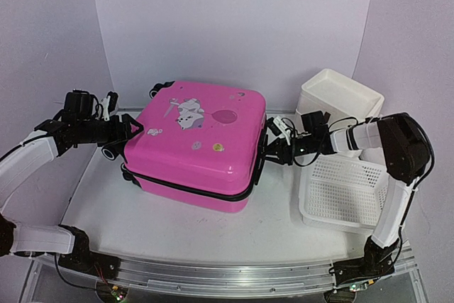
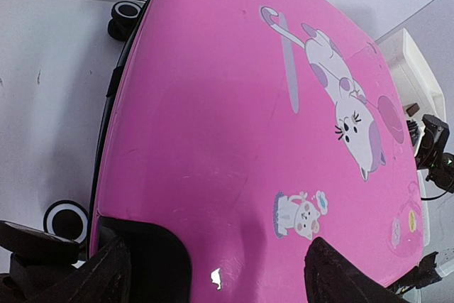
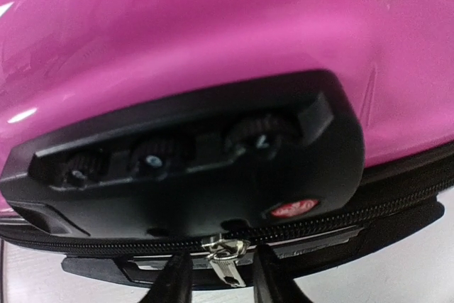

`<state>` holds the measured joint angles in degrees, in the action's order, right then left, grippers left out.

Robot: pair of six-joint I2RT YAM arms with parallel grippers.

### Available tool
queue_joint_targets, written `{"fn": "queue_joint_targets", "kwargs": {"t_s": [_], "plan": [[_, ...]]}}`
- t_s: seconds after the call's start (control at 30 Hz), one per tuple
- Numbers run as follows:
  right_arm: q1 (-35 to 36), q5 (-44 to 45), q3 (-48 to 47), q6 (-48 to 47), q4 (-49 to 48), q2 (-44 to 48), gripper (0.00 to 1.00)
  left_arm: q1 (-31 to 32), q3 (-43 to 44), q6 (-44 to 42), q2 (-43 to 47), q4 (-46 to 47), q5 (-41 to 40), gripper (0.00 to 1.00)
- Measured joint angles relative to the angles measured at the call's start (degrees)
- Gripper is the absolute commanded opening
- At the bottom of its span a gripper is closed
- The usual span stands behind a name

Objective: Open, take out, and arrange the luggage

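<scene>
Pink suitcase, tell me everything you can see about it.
The suitcase is a glossy hot-pink hard shell lying flat and zipped shut on the table, cartoon cat prints up. A black zip band rings its side; black wheels show at its left end. A black three-dial lock sits above the metal zip pull, which the closing right gripper brackets. The open left gripper sits at the opposite end.

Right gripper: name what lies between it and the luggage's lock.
A silver zip pull, hanging under the luggage's lock, inside the closing right gripper; right wrist view shows it.
</scene>
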<state>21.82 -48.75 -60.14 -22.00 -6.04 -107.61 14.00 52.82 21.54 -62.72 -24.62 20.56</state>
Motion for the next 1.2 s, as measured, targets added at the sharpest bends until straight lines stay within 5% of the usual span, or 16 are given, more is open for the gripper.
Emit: {"fn": "queue_joint_targets", "kwargs": {"t_s": [0.33, 0.8, 0.93, 1.07, 1.2], "plan": [[0.0, 0.1, 4.5, 5.8, -7.4, 0.9, 0.01, 0.0, 0.0, 0.2, 0.0, 0.0, 0.0, 0.84], [5.0, 6.2, 14.8, 16.0, -7.5, 11.4, 0.01, 0.7, 0.0, 1.0, 0.3, -0.5, -0.6, 0.84], [7.3, 7.3, 17.6, 20.5, -6.4, 14.5, 0.48, 0.6, 0.0, 1.0, 0.3, -0.5, -1.8, 0.84], [10.9, 15.9, 20.6, 21.9, -4.9, 19.6, 0.71, 0.6, 0.0, 1.0, 0.4, -0.4, -1.7, 0.84], [12.9, 28.2, 24.0, 19.7, -4.5, 23.9, 0.75, 0.6, 0.0, 1.0, 0.5, -0.5, -1.7, 0.84]]}}
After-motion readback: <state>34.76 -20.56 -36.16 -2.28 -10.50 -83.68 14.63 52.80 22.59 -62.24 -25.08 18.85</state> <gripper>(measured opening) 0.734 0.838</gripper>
